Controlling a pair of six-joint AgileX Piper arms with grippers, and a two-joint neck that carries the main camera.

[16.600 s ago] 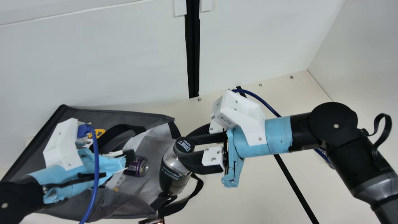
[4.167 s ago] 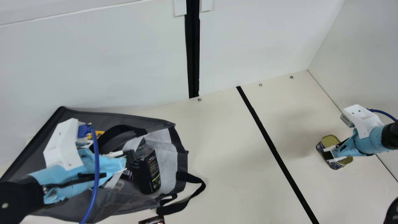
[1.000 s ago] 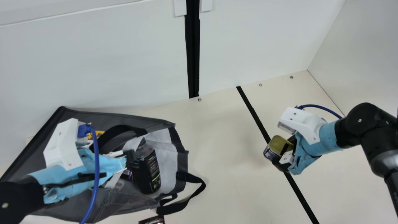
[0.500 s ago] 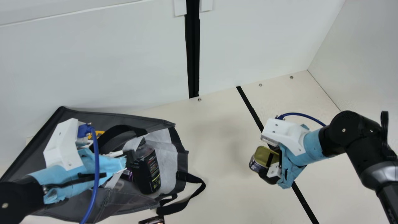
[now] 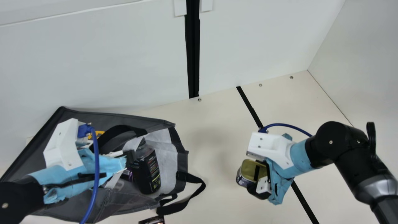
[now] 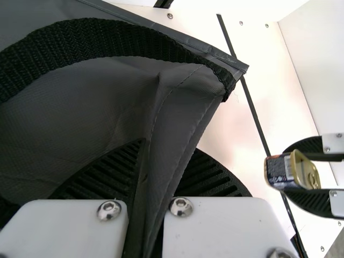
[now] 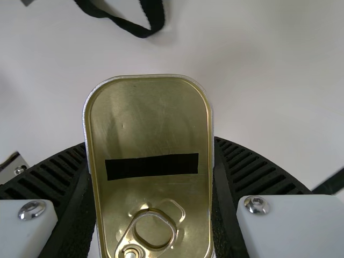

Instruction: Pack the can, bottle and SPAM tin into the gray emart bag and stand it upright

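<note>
On the cream table (image 5: 214, 137), at the main view's left, the gray bag (image 5: 93, 116) lies on its side, its pale lining (image 5: 169, 146) showing at the mouth. The left gripper (image 5: 128, 157) is closed on a fold of the bag's gray fabric, which the left wrist view shows pinched between its ribbed fingers. Inside the mouth, the dark bottle (image 5: 146, 174) sits at a slant against the lining, with the purple can (image 5: 127, 175) beside it, partly hidden. A black strap handle (image 5: 196, 186) loops onto the table. Well apart from the bag's mouth, the right gripper (image 5: 253, 176) grips the SPAM tin (image 5: 245, 171) by its sides, over the table. The right wrist view shows the tin's gold lid (image 7: 153, 129) with its pull ring (image 7: 171, 234) and a black strip (image 7: 152, 166) across it.
</note>
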